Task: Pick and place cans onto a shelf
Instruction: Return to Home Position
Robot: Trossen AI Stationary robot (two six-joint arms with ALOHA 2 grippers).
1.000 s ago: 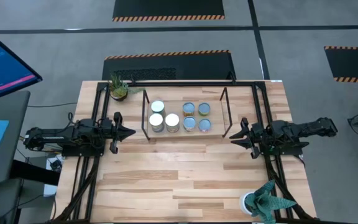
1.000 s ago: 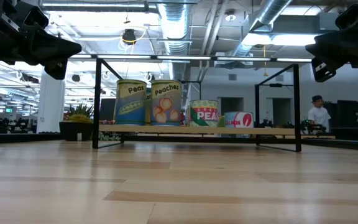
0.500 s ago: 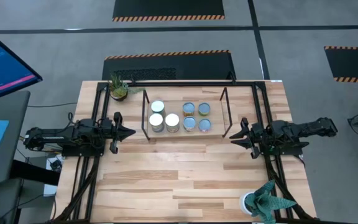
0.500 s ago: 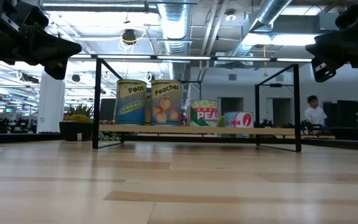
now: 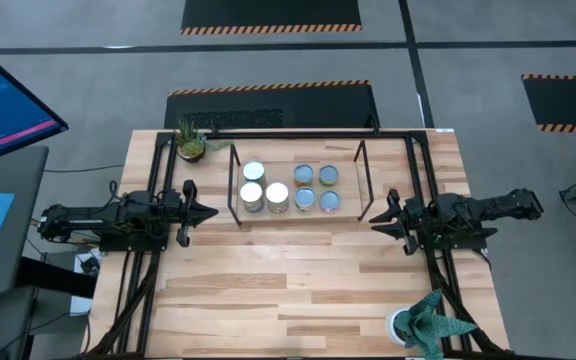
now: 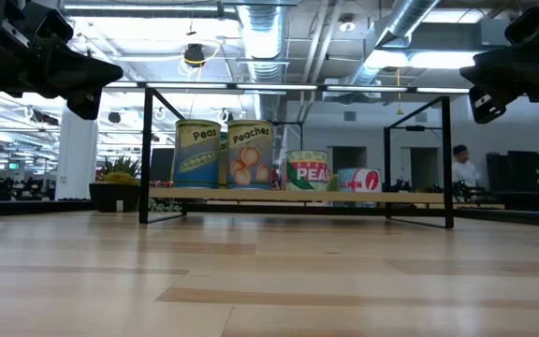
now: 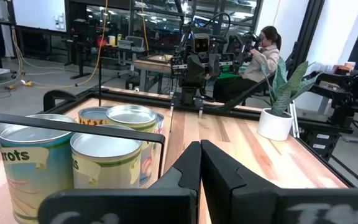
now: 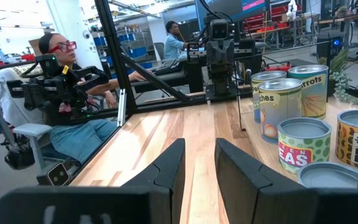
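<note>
Several cans stand upright on the light wood board of the black-rod shelf (image 5: pixel 360 170) at the table's middle far side. Three white-topped cans (image 5: pixel 253 193) are on its left part, and several blue-topped ones (image 5: pixel 317 199) on its right. In the low view they stand in a row (image 6: pixel 250 153). My left gripper (image 5: pixel 208 212) hovers left of the shelf, shut and empty, pointing right; its wrist view (image 7: pixel 200 144) shows the cans (image 7: pixel 107 163) close by. My right gripper (image 5: pixel 376 222) hovers right of the shelf, open and empty, pointing left (image 8: pixel 199 144).
A small potted plant (image 5: pixel 190 140) stands at the far left corner and a larger one (image 5: pixel 423 322) at the near right. A black frame (image 5: pixel 408 135) edges the table. Bare wood (image 5: pixel 298 280) lies between the shelf and the near edge. People sit and walk beyond the table.
</note>
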